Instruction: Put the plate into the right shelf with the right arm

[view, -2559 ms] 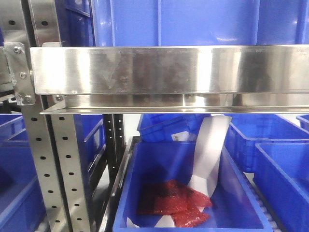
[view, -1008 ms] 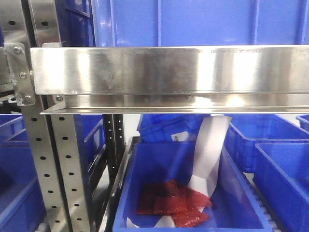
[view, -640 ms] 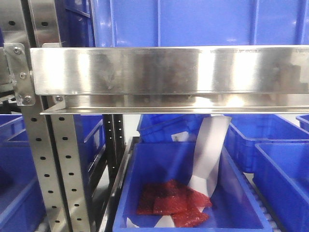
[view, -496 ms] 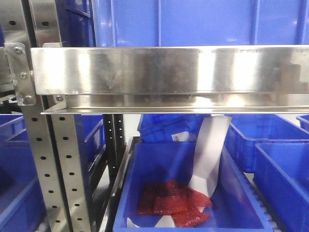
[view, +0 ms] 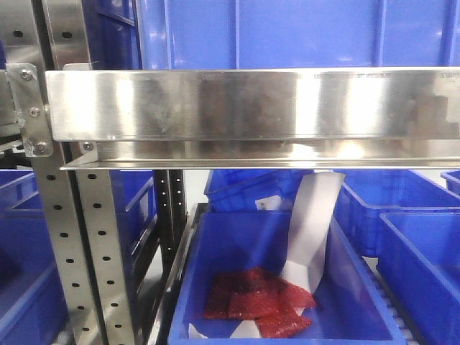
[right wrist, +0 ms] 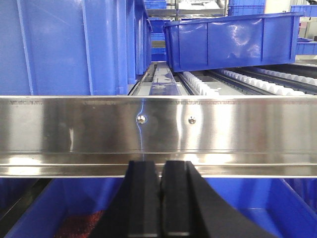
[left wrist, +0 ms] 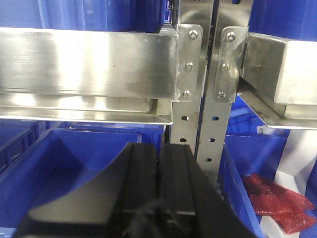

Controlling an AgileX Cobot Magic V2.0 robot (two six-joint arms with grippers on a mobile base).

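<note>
No plate shows in any view. My right gripper (right wrist: 160,163) is shut and empty, its black fingers pressed together just below and in front of the steel rail (right wrist: 158,130) of the right shelf. My left gripper (left wrist: 159,146) is shut and empty, in front of the steel uprights (left wrist: 203,89) between the two shelves. Neither gripper shows in the front view, which looks at the shelf's steel rail (view: 251,104).
Blue bins stand above the rail (view: 302,32) and below it. The lower bin (view: 215,259) holds red packets (view: 259,305) and a white paper strip (view: 310,223). A tilted blue bin (right wrist: 233,39) rests on rollers (right wrist: 267,82) on the upper level.
The red packets in the lower bin have shifted a little; reflections on the steel rail have changed slightly. The rest of the front view is the same.
</note>
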